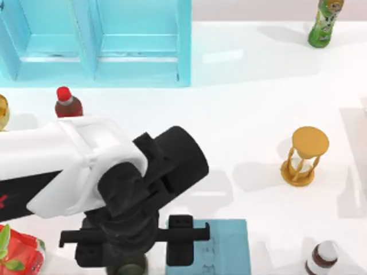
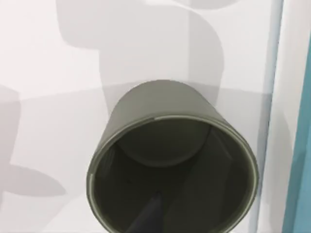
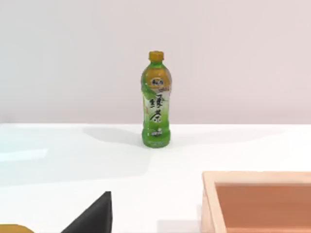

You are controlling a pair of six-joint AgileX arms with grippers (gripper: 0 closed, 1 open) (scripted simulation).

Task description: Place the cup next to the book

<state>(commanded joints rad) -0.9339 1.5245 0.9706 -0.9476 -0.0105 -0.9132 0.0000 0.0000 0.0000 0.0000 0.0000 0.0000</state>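
Observation:
The dark olive-green cup (image 1: 129,268) stands upright on the white table at the front edge, just left of the teal-blue book (image 1: 226,246). My left gripper (image 1: 135,252) hangs straight above the cup and is open. Its black fingers (image 1: 180,243) sit much wider apart than the cup, and one of them is over the book's left edge. In the left wrist view I look down into the cup (image 2: 160,104), with the book (image 2: 302,145) as a teal strip beside it. A black part of my right gripper (image 3: 92,218) faces the back wall.
A light-blue shelf unit (image 1: 97,40) fills the back left, with a red-capped bottle (image 1: 67,103) in front of it. A gold hourglass (image 1: 304,156) stands right of centre. A green bottle (image 1: 325,22) is back right, a dark bottle (image 1: 321,259) front right, and a red packet (image 1: 17,252) front left. A wooden tray (image 3: 260,201) lies near my right gripper.

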